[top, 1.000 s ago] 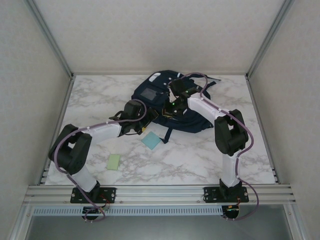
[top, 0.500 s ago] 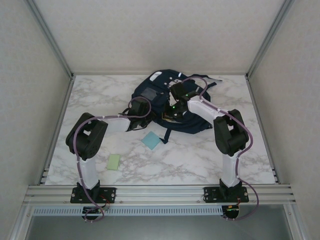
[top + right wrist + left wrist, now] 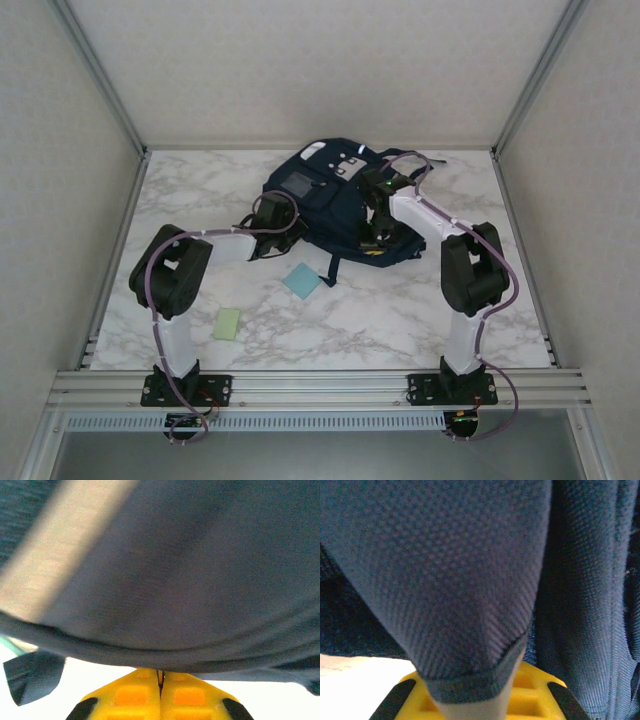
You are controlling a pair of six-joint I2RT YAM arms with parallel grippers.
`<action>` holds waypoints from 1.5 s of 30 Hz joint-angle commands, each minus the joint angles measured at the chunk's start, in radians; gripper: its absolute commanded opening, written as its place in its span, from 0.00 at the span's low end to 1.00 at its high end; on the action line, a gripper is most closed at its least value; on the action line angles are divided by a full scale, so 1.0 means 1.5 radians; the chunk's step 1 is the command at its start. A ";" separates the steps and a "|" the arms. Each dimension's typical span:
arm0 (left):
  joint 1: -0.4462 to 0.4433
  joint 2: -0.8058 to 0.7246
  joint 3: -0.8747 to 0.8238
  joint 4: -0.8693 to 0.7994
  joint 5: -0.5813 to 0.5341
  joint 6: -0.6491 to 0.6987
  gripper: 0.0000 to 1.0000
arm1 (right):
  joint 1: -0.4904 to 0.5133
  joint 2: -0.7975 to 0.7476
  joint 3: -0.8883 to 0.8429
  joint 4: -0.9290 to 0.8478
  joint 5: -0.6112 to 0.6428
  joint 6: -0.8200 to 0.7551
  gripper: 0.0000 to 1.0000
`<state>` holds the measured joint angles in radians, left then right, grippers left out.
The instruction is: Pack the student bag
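Observation:
The student bag (image 3: 330, 190), dark navy with a grey patch and white tabs, lies at the back middle of the marble table. My left gripper (image 3: 272, 216) is at the bag's left edge. In the left wrist view it (image 3: 479, 690) is shut on a padded mesh flap of the bag (image 3: 445, 580), which runs down between the yellow fingers (image 3: 540, 690). My right gripper (image 3: 376, 238) is at the bag's near right side. In the right wrist view its jaws (image 3: 160, 674) are pressed together on the bag's lower fabric edge (image 3: 190, 605).
A light blue square pad (image 3: 301, 281) lies just in front of the bag, and a pale green pad (image 3: 228, 323) lies nearer on the left. A dark strap (image 3: 331, 266) trails toward the blue pad, with a strap end (image 3: 34, 675) hanging at the left. Grey walls enclose the table.
My left arm stayed at the bag's left edge and its jaws closed on the mesh flap. My right gripper moved right and nearer with the bag's fabric, and the bag shifted.

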<state>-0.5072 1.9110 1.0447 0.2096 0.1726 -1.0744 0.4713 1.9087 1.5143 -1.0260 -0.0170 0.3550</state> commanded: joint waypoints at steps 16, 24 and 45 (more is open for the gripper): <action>0.174 0.167 0.356 -0.209 0.093 0.276 0.00 | 0.048 -0.061 0.005 0.020 0.051 -0.294 0.00; 0.182 0.264 0.571 -0.356 0.140 0.300 0.46 | 0.129 -0.021 0.048 0.080 -0.007 -0.268 0.00; 0.005 -0.158 -0.155 0.047 0.049 -0.092 0.87 | 0.133 0.047 0.105 0.175 -0.062 -0.166 0.00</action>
<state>-0.4339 1.6707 0.8696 0.0872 0.3073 -1.0275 0.6655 1.9751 1.6707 -0.8272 -0.0566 0.0528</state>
